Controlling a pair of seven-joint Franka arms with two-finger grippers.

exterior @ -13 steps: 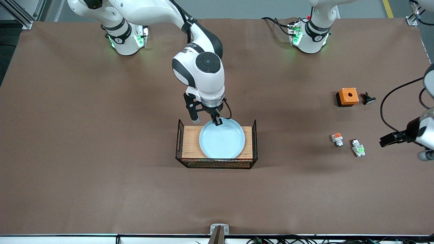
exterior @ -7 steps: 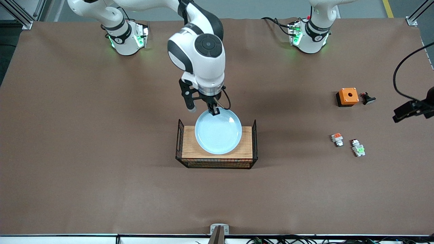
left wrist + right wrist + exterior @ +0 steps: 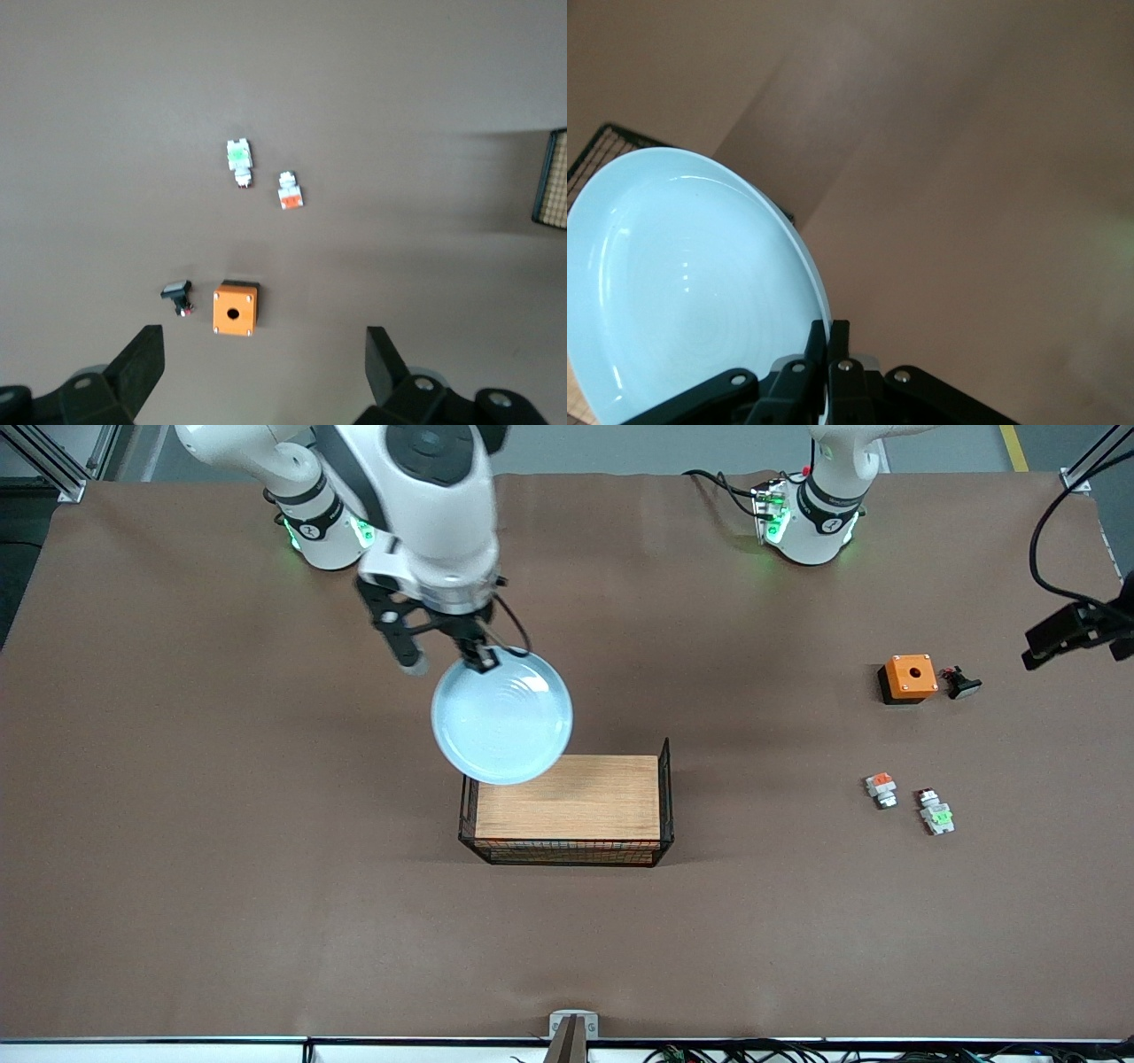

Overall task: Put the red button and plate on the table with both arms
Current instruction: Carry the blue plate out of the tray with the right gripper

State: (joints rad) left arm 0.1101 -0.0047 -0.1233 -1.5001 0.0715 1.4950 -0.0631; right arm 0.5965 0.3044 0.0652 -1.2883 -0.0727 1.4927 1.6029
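Plate (image 3: 501, 722) held by its rim in right tool (image 3: 483, 657), lifted over desk (image 3: 221, 824) beside wooden rack (image 3: 567, 809). Red button (image 3: 935, 812) lies on desk toward left arm's end, near orange box (image 3: 909, 677). Left tool (image 3: 266, 376) hangs spread wide over orange box.

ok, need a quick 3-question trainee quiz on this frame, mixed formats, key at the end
1. True or false: the round pale blue glossy plate rests flat on the wood-topped black wire rack.
2. Which gripper is shut on the plate's rim? A) left gripper B) right gripper
3. Fill in: the tiny white switch part with the green block lies on the brown table beside a similar part with an ____ block.

Key: 1 false, the plate is held in the air over the table and a rack corner. 2 B; the left gripper hangs open above the orange square box. 3 orange-red.
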